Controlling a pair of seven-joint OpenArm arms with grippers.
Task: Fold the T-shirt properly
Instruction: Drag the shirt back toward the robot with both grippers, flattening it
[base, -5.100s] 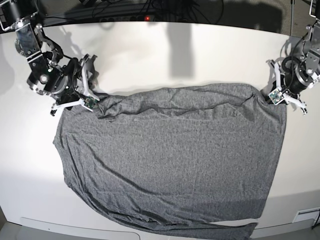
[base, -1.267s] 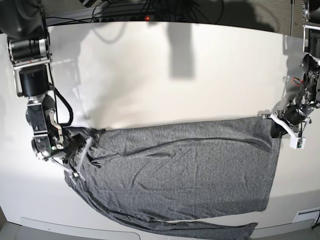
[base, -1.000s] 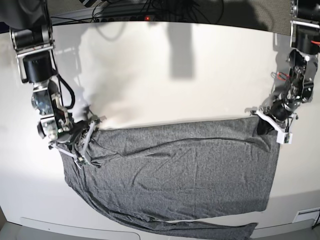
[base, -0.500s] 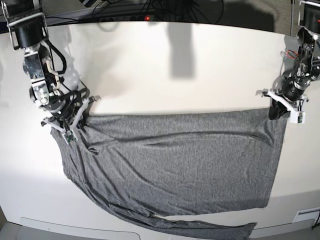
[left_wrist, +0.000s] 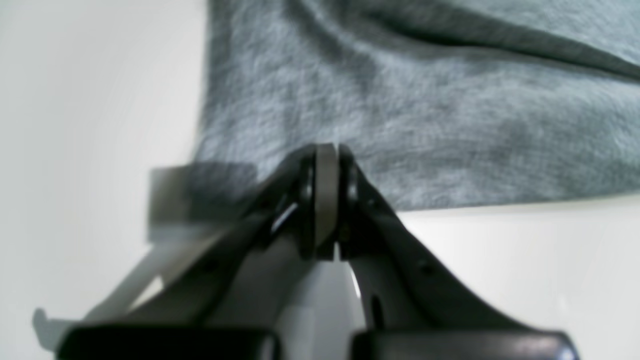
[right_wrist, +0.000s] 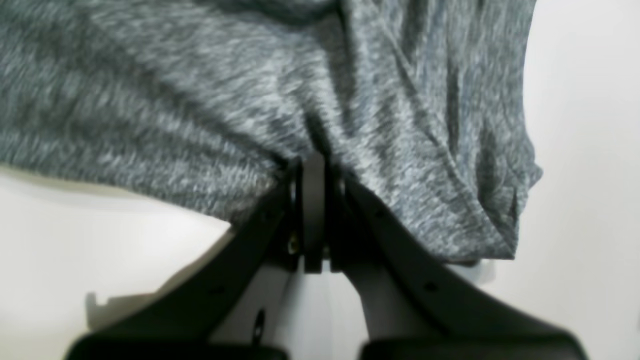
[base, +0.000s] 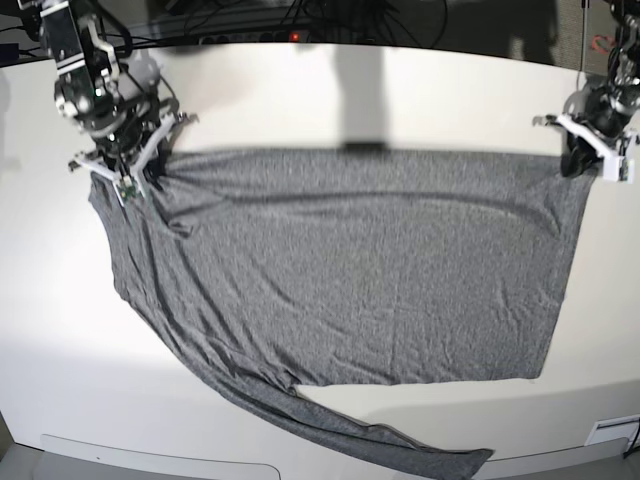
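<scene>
Across the white surface we hold the T-shirt spread flat, our left gripper and right gripper each with fingers closed on a far corner, pulling apart to keep its far edge taut for folding.

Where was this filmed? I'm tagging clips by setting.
Probably a robotics lab bench: a bare white table, cables bundled behind its far edge, and two grippers pinching a grey T-shirt.

A smooth white table carries a large heather-grey knit T-shirt spread toward its near edge
</scene>
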